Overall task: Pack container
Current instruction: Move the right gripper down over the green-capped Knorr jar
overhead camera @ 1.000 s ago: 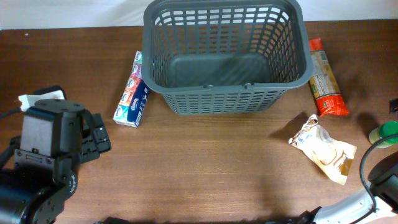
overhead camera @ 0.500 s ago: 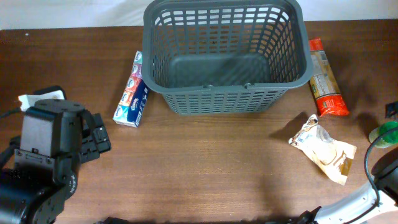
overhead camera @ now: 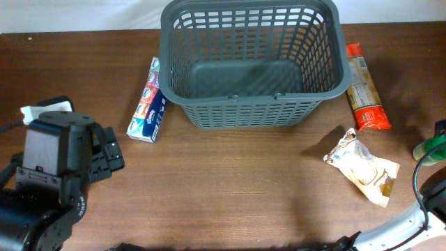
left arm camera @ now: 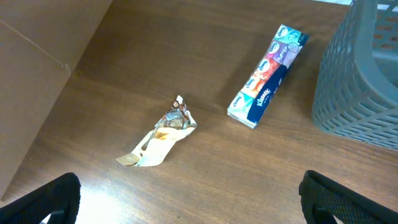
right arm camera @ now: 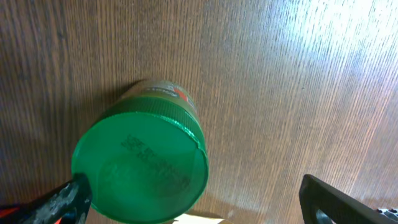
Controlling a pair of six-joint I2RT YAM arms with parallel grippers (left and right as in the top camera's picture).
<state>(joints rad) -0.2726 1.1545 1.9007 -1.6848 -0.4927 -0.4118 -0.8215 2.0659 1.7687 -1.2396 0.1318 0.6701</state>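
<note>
The container, a dark grey slotted basket (overhead camera: 254, 59), stands empty at the back centre, and its corner shows in the left wrist view (left arm camera: 364, 74). A Kleenex tissue pack (overhead camera: 148, 101) lies to its left (left arm camera: 267, 74). A crumpled tan wrapper (left arm camera: 163, 132) lies on the table ahead of my left gripper (left arm camera: 189, 205), which is open and empty. A green-lidded jar (right arm camera: 140, 168) stands at the table's right edge (overhead camera: 432, 148). My right gripper (right arm camera: 199, 205) is open above it, with the lid close to the left finger.
An orange-red long package (overhead camera: 364, 87) lies right of the basket. A white and tan pouch (overhead camera: 362, 167) lies in front of it. The left arm's bulk (overhead camera: 59, 164) fills the front left corner. A cardboard wall (left arm camera: 37, 68) stands on the left.
A dark part of the right gripper at the overhead view's right edge has slid slightly toward the front. Nothing else has moved.
</note>
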